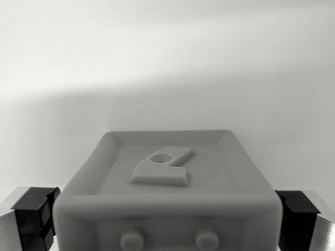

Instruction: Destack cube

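Observation:
A pale grey cube (167, 188) fills the lower middle of the wrist view, its top face recessed with a raised number-like relief (163, 166). Two round studs show on its near side. My gripper (167, 218) straddles the cube, one black fingertip (32, 217) at the wrist view's left and one black fingertip (297, 219) at the wrist view's right. The jaws stand wide, each pad close beside a cube side with no visible squeeze. Anything beneath the cube is hidden.
A plain white surface (167, 63) stretches behind the cube, with a soft shadow band across the middle.

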`<state>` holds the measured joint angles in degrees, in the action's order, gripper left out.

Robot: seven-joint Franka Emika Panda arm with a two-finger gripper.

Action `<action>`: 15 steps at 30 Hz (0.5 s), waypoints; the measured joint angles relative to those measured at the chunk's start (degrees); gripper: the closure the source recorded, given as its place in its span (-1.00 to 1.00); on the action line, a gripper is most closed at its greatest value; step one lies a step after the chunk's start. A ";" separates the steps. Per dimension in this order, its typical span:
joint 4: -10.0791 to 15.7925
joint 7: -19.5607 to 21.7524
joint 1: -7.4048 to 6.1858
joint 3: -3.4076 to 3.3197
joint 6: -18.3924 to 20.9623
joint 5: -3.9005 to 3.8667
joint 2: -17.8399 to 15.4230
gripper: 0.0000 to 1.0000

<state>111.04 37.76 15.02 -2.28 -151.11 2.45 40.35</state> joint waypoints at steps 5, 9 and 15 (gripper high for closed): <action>0.00 0.00 0.00 0.00 0.00 0.00 0.00 -1.00; 0.00 0.01 -0.01 0.00 0.01 0.00 0.00 -1.00; 0.11 0.01 -0.01 0.00 0.30 0.00 -0.52 -1.00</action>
<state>111.15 37.77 15.00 -2.28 -150.81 2.45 39.83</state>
